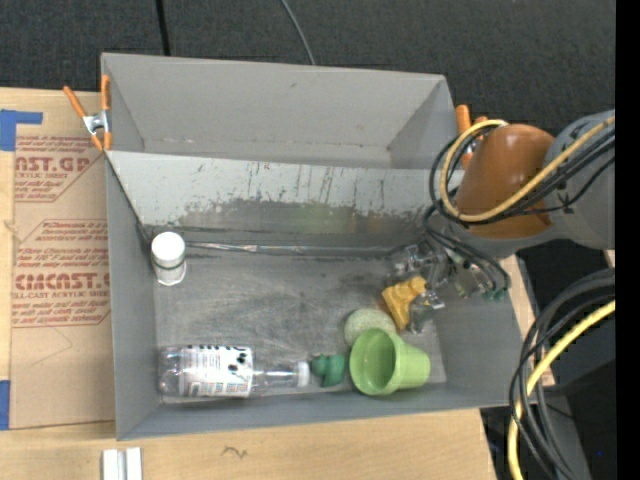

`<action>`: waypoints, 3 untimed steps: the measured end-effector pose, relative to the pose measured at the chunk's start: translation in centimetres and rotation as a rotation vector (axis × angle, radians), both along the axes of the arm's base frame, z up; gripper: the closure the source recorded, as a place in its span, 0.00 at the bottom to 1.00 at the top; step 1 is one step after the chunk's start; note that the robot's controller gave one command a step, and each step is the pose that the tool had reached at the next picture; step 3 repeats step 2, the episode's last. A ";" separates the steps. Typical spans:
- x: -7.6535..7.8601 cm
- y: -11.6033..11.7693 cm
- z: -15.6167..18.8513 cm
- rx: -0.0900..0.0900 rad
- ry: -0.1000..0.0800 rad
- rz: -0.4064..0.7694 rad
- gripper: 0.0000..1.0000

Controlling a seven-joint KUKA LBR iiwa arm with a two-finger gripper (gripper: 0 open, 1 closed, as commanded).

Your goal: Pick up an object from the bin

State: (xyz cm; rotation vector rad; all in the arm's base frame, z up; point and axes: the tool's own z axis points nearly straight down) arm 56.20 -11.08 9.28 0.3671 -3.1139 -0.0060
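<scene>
My gripper [418, 286] is low at the bin's right side, close to the right wall. A small yellow crumpled thing [403, 298] sits between its metal fingers, just above the floor. Directly below it lies a green plastic cup [386, 362] on its side, mouth facing up-left. A pale green rounded thing [366, 321] rests against the cup's upper rim, just left of the yellow thing.
A clear plastic bottle [222, 373] with a white label lies along the front wall, a small dark green piece [327, 369] at its right end. A small white capped jar [168, 256] stands at the left wall. The arm's orange cover and cables hang over the right rim.
</scene>
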 end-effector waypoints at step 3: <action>0.2 -0.1 4.0 -0.003 -0.009 -0.001 1.00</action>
